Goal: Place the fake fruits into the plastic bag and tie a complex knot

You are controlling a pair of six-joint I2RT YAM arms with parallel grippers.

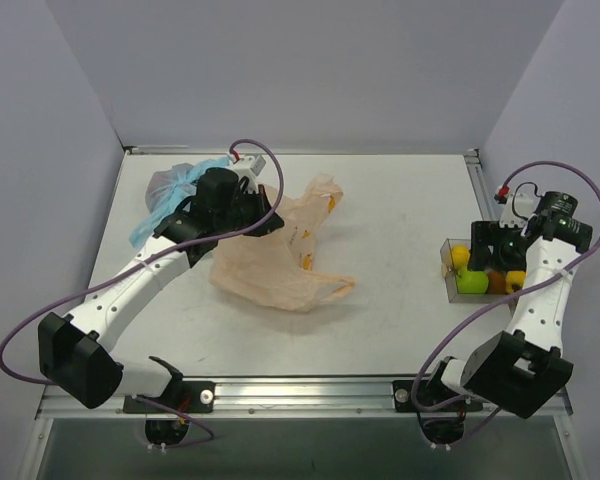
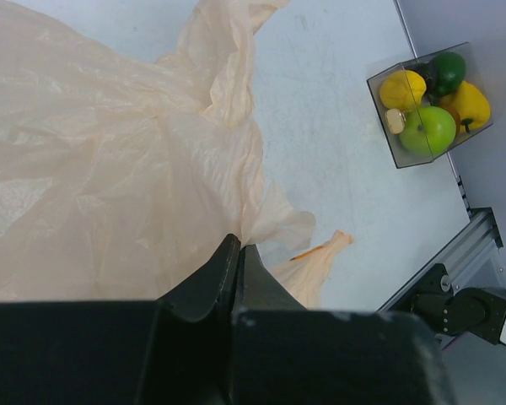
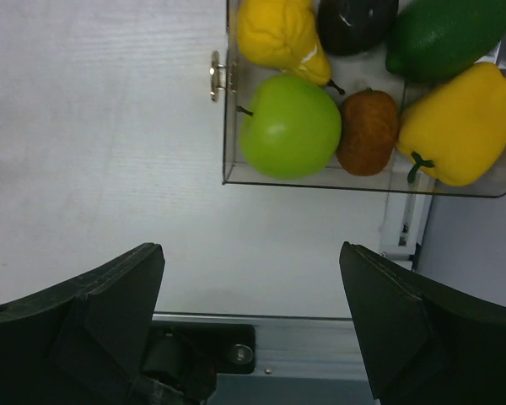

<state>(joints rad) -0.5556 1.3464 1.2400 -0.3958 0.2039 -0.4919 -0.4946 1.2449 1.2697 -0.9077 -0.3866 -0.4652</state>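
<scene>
Right gripper [image 3: 251,253] fingers [image 3: 110,304] are hanging wide apart, empty, far from the plastic bag [image 1: 265,270]; left gripper [image 2: 239,253] fingers [image 2: 211,283] are pressing together over it.

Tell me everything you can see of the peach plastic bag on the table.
The plastic bag is thin, crinkly, translucent peach film with small orange prints. It lies crumpled, partly raised and untied, on the table, left of its middle, one handle trailing toward the near edge. Nothing shows inside it. The left gripper, shut, seems to touch its far-left side.
</scene>
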